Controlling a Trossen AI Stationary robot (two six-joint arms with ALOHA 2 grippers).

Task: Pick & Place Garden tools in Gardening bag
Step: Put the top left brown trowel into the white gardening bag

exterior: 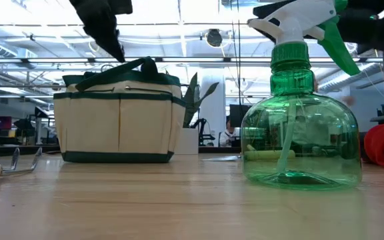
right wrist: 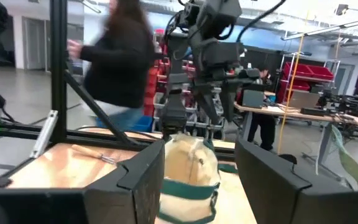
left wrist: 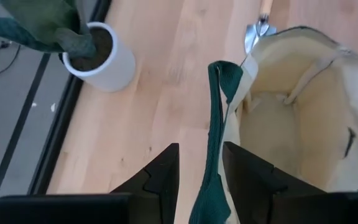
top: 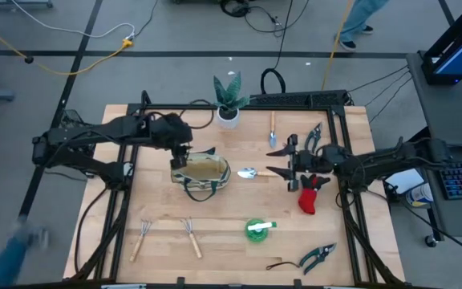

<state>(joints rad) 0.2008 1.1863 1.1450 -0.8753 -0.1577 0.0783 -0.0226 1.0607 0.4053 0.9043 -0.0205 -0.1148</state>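
Observation:
The cream gardening bag (top: 204,175) with green trim stands open on its base mid-table. My left gripper (left wrist: 201,168) hovers over the bag's left rim, slanting down, fingers apart, with the bag's dark green handle (left wrist: 215,124) below them. My right gripper (top: 289,165) stands open and about level, right of the bag, with nothing between its fingers. A metal trowel (top: 248,172) lies between it and the bag. A second trowel (top: 273,132), pruning shears (top: 313,136), a red glove (top: 311,195), two mini rakes (top: 167,235), a green spray bottle (top: 257,229) and more shears (top: 318,257) lie around. My left gripper has nothing between its two parted fingers, and the handle strap lies below them. The fingers slant down from the table's left and hover above the strap. The strap rises from the rim (left wrist: 224,70); the bag stays on the table.
A green plant in a white pot (top: 228,115) stands at the far edge behind the bag. A black frame (top: 311,99) borders the table's far and side edges. In the low view the spray bottle (exterior: 300,127) stands close in front. People move in the room beyond.

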